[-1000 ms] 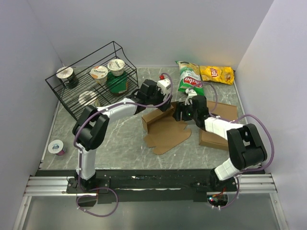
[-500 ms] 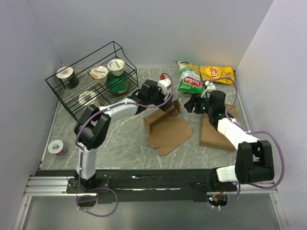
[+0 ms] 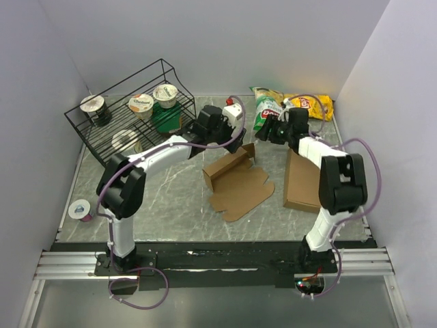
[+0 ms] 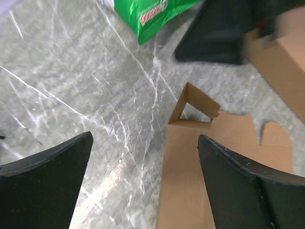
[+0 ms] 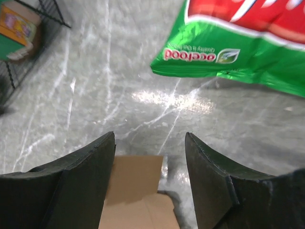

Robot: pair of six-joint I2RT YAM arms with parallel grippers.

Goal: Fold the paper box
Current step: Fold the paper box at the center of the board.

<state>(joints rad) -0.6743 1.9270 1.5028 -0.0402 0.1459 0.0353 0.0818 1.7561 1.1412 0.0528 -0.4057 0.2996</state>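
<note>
1. Left jaws stand wide open with nothing between them, hovering over the counter (image 3: pixel 171 198) just beyond the far side of the paper box (image 3: pixel 235 183).
2. My right jaws are parted too and hold nothing. They hang over bare counter beside the green chip bag (image 3: pixel 268 111).
3. I see the paper box near the middle of the counter, between my two arms and only partly formed. One long wall stands up along its far-left side and a small end flap (image 4: pixel 193 102) is raised at its far corner. The rest lies flat, with a rounded tab toward my bases.
4. Neither pair of jaws touches the box.
5. To its right lies a plain cardboard slab (image 3: pixel 304 181), flat and apart from it.
6. At the far right, a yellow chip bag (image 3: pixel 311 104) sits beside the green one. A wire rack (image 3: pixel 116 130) holding cups stands far left.
7. Low between my right fingers a brown cardboard edge (image 5: pixel 136 188) shows, but I cannot tell which piece it belongs to.
</note>
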